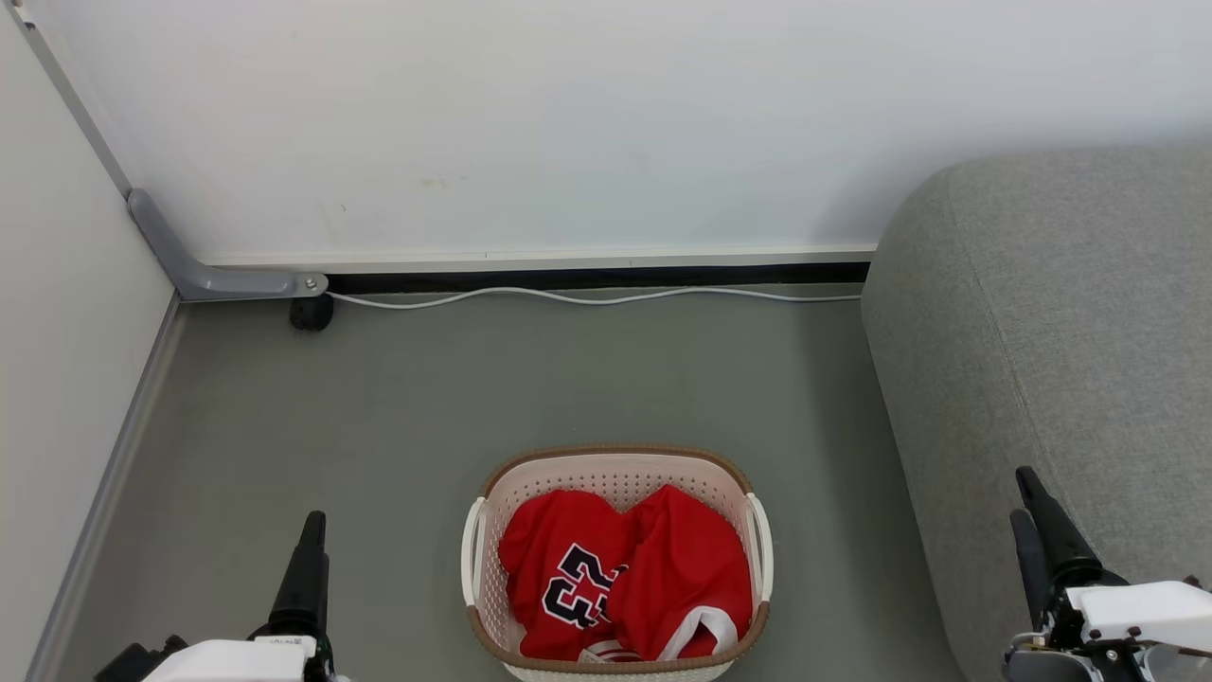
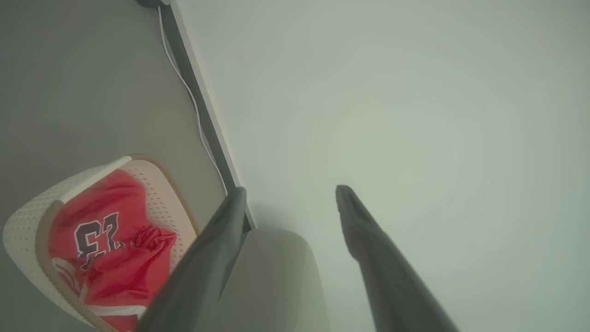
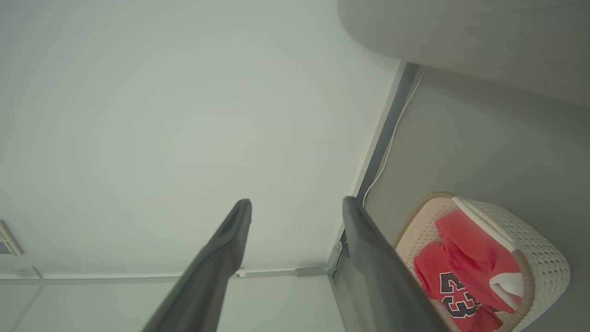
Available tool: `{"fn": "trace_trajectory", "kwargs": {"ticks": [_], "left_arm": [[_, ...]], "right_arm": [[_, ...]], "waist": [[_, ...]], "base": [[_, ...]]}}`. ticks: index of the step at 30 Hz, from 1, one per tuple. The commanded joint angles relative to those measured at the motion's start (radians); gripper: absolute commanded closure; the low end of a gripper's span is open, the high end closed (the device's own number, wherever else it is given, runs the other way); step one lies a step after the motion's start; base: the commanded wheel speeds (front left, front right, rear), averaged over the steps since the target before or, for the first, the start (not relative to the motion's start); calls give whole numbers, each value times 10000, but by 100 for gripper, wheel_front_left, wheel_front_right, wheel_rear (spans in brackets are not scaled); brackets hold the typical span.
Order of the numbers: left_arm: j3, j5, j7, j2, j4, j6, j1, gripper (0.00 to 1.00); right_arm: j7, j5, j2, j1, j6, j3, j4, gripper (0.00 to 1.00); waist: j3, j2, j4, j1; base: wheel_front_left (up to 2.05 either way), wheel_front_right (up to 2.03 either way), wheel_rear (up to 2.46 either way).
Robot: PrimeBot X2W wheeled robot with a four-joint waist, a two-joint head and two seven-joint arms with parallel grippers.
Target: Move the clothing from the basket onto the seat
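Observation:
The cream basket [image 1: 606,454] stands on the grey floor at the bottom centre. Inside lies the red clothing: a jersey [image 1: 566,580] marked "23" on the left, and a plain red piece with white trim [image 1: 689,568] on the right. The grey seat [image 1: 1070,360] fills the right side. My left gripper [image 1: 312,530] hovers left of the basket, my right gripper [image 1: 1021,494] over the seat. Both stand open and empty, as the left gripper [image 2: 290,189] and right gripper [image 3: 296,201] show. The wrist views also catch the basket [image 2: 27,216] [image 3: 544,263], the clothing [image 2: 110,249] [image 3: 465,263] and the seat [image 2: 272,276] [image 3: 461,37].
A white wall [image 1: 568,123] closes the back, with a white cable [image 1: 587,297] running along its base. A grey bracket with a black caster [image 1: 309,311] sits in the back left corner. A pale panel [image 1: 66,360] bounds the left side. Open floor [image 1: 398,407] surrounds the basket.

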State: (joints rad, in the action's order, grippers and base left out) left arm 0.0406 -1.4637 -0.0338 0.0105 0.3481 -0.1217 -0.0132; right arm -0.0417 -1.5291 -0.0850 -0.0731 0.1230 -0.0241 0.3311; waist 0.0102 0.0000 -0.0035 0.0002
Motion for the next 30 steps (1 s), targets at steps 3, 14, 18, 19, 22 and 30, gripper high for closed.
{"fn": "trace_trajectory", "kwargs": {"ticks": [3,14,18,19,22,30], "left_arm": [[-1,627,142,108,-202,-20,-607,0],[-402,2918,465,141,-241,330,-839,0],[-586,3754,582,153,-164,491,-906,0],[-626,3921,612,156,-147,523,-924,0],[-751,4407,700,165,-135,616,-977,0],[-971,5509,905,187,-123,859,-1110,0]], "right_arm": [[214,354,-381,-584,40,281,-204,0],[544,2035,-691,-922,44,643,67,0],[662,2711,-761,-1021,46,792,151,0],[691,2851,-783,-1045,46,849,167,0],[779,3217,-863,-1126,47,1015,208,0],[984,4023,-1057,-1305,50,1243,162,0]], "waist": [[12,0,-6,-2],[74,0,-25,-2],[88,0,-37,-2],[92,0,-41,-2],[98,0,-49,-2],[94,0,-71,-2]], "base": [[0,0,0],[0,0,0],[0,0,0],[0,0,0],[0,0,0],[0,0,0]]}}
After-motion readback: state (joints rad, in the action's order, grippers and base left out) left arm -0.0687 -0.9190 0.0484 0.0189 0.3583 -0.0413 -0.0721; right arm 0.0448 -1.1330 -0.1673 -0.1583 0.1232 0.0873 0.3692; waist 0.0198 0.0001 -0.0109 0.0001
